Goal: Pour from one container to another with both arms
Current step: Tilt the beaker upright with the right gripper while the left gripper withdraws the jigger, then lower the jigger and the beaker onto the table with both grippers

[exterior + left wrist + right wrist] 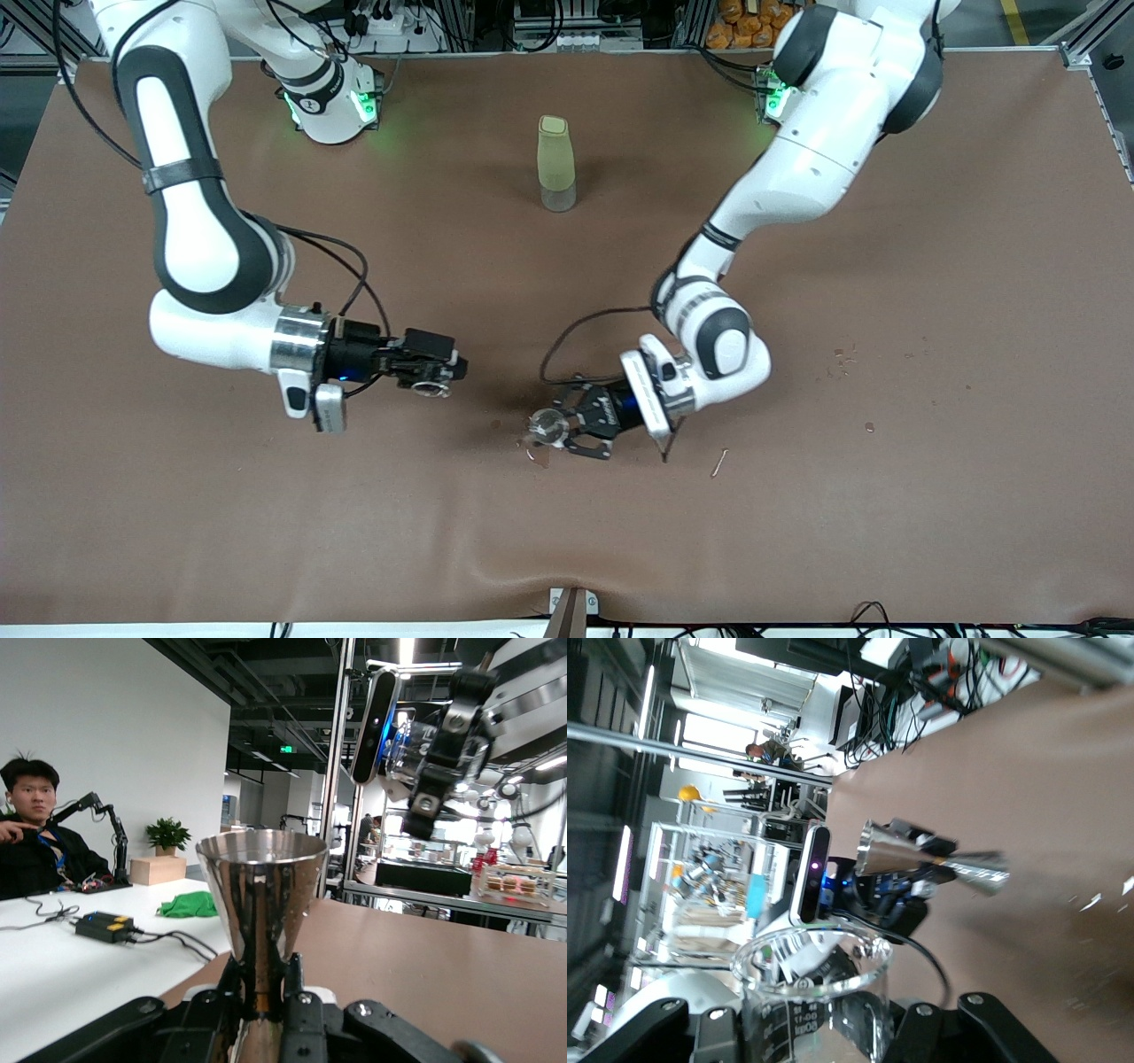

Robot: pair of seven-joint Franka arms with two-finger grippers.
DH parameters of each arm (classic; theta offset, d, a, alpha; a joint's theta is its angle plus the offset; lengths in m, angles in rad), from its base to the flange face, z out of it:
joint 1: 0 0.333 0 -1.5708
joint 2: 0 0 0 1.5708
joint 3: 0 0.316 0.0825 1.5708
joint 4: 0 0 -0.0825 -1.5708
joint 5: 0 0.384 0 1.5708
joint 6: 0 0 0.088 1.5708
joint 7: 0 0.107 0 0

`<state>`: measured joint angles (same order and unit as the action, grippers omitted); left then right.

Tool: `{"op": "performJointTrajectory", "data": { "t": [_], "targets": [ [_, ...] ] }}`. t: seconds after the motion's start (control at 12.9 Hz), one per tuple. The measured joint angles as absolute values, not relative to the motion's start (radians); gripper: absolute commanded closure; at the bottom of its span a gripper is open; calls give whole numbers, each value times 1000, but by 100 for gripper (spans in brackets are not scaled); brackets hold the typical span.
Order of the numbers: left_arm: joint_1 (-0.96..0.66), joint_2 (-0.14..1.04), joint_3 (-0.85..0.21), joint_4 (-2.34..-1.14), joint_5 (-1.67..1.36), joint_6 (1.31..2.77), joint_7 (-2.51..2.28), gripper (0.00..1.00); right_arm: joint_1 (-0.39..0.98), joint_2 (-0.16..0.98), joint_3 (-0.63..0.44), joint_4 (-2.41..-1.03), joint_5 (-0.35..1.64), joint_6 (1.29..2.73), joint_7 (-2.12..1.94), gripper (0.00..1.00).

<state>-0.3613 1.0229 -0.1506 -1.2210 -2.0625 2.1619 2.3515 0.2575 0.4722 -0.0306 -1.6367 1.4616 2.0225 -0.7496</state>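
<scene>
Left gripper [560, 432] clenched on a metal jigger [260, 895], right gripper [440, 377] grasping a glass beaker [811, 992], both over brown table [886, 266]; a yellow-green bottle [555, 163] stands at twelve o'clock, nothing between.

Open workshop around a brown-covered table

A brown mat covers the table [974, 266]. In the left wrist view, a plain white wall [106, 726], a white desk [71, 966] with a seated man [35, 833], a potted plant [166, 835], ceiling strip lights [407, 649], and what may be metal shelving [518, 890].
</scene>
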Motion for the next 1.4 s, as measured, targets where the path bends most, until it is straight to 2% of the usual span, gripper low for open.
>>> {"op": "performJointTrajectory", "data": {
  "t": [0.31, 0.78, 1.01, 1.4],
  "targets": [
    [-151, 988, -149, -1326, -1782, 1977, 2255, 100, 141, 481, -35, -1681, 1411, 1904, -1053, 100],
    [198, 972, -148, -1365, -1344, 1673, 2159, 100, -89, 496, -39, -1699, 1228, 1696, -1375, 100],
    [324, 972, -147, -1384, -1212, 1583, 2206, 100, -208, 575, -40, -1698, 1187, 1633, -1592, 100],
    [483, 1012, -143, -1417, -1099, 1503, 2330, 100, -371, 717, -40, -1625, 1108, 1624, -1886, 100]
  ]
}}
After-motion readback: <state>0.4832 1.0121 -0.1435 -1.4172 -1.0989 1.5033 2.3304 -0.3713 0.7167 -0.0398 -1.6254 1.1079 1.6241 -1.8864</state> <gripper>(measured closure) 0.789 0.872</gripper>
